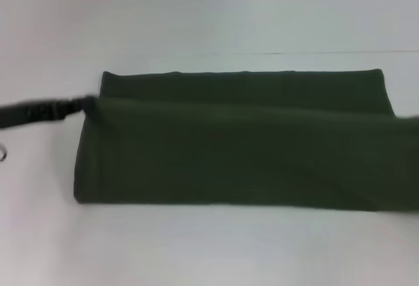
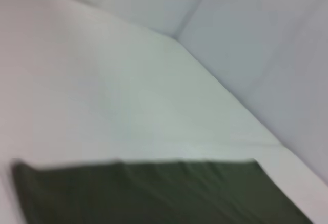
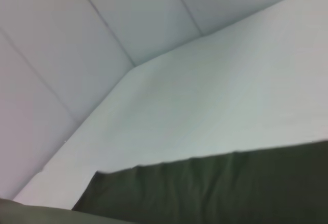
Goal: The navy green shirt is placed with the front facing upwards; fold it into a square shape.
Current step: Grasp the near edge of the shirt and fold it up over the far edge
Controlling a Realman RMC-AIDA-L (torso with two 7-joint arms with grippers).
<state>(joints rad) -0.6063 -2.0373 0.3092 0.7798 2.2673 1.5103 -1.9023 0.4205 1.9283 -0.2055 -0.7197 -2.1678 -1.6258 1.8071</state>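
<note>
- Starting with the head view: the navy green shirt (image 1: 229, 142) lies on the white table (image 1: 209, 247) as a long horizontal band, with a folded layer whose upper edge sits just below the shirt's far edge.
- Head view: the left gripper (image 1: 82, 105) reaches in from the left and meets the shirt's upper-left corner at the fold edge; whether its fingers are apart or together cannot be told.
- Head view: the right gripper is not visible; the shirt runs to the right picture border.
- Left wrist view: the shirt (image 2: 154, 193) shows one straight edge against the bare table (image 2: 128, 96), with white walls beyond it.
- Right wrist view: the shirt (image 3: 220, 188) lies with a wavy edge on the table (image 3: 215, 90); white panel walls (image 3: 77, 55) stand behind.
</note>
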